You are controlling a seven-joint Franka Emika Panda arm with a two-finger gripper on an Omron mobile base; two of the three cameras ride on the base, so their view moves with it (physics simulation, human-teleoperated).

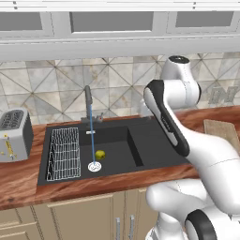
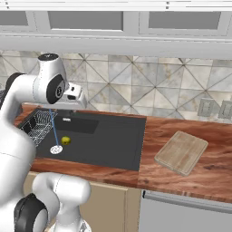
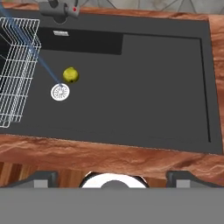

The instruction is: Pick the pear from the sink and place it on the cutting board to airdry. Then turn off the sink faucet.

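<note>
Currently the pear (image 3: 71, 75) lies on the floor of the basin of the sink (image 3: 166, 87), just beside the round drain (image 3: 60, 92) on its upper right in the hand view. A thin stream of water (image 1: 92, 136) falls from the sink faucet (image 1: 88, 101) onto the drain, so the faucet is judged to be running. A white wire rack (image 1: 64, 153) stands at the left end of the basin.

The fingers (image 3: 38, 178) rise at the bottom edge of the hand view, set wide apart and holding nothing. The hand is well above the sink, over the near worktop (image 3: 109, 153) edge. From the fingers, the pear lies forward and to the left, deep in the basin; this offset governs the approach. The pear is roundish, so no long axis is evident.

The cutting board (image 2: 181, 152) rests on the worktop right of the sink, well apart from the pear.
</note>
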